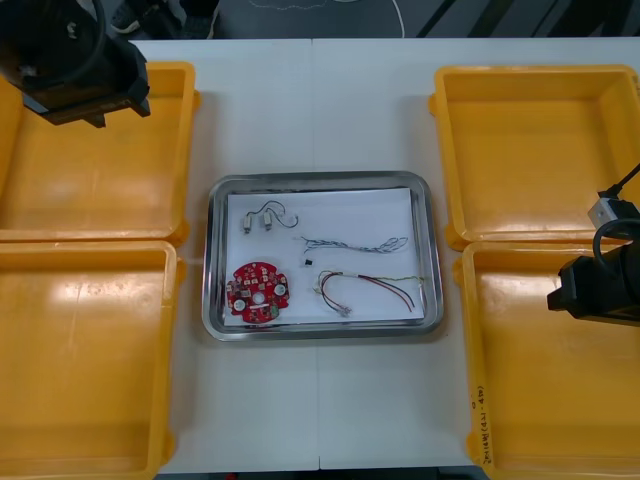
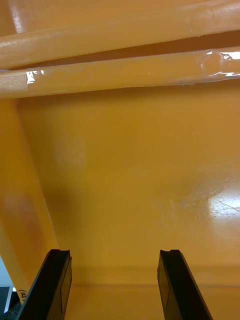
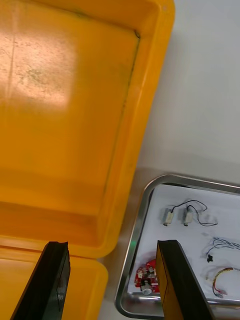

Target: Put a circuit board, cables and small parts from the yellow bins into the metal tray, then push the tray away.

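Left end effector (image 3: pixel 112 245) first: its black fingers are spread wide with nothing between them. It hangs left of the metal tray (image 1: pixel 207 262) and a little beyond it, over the bare floor of the far left yellow bin (image 1: pixel 100 170). The right end effector (image 2: pixel 115 252) is spread and empty too, off to the tray's right above the near right yellow bin (image 1: pixel 550 400).

Both sit out to the sides, so nothing is over the tray. And the tray looks loaded. On its white inside, the red circuit board (image 1: pixel 258 292) lies in the near left corner. The small metal parts (image 1: pixel 268 218), on a thin black lead, lie by the far left corner. A blue and white cable (image 1: pixel 350 243) runs across the middle, with a red and yellow cable (image 1: pixel 365 288) on the near right.

The tray itself sits square on the worktop (image 1: pixel 310 100). I'd say only the push is left, and one arm needs to come in behind the tray's near rim.
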